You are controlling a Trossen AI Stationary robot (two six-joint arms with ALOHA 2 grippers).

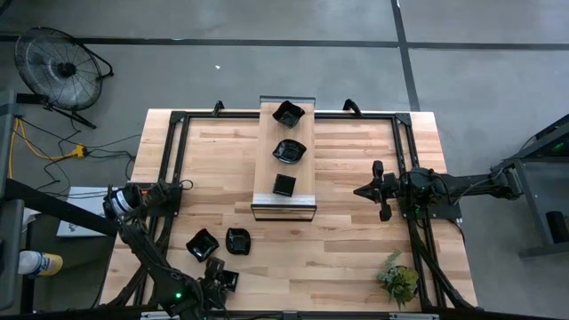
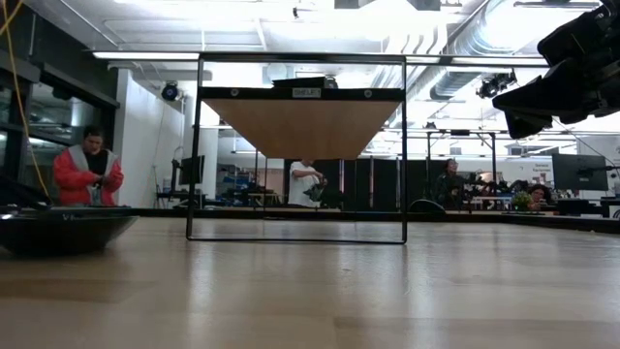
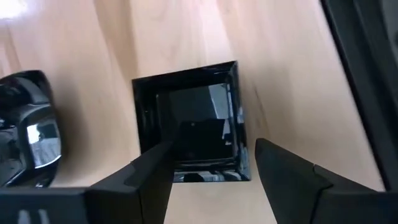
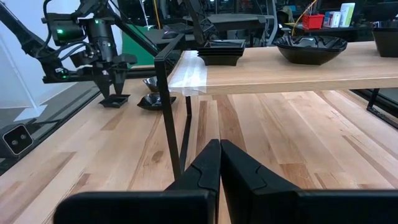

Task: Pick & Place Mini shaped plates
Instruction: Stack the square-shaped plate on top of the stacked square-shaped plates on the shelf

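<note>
Left hand [image 3: 208,165] hangs w/ fingers wide over a square black mini plate [image 3: 189,118] near the tabletop's [image 1: 356,240] front-left edge. Risk: fingers straddle only its near rim, so closing may tip or skid the glossy dish. Right hand [image 4: 219,163], pinched shut & empty, waits at the right side. Three plates sit on the raised shelf [image 1: 265,191].
</note>
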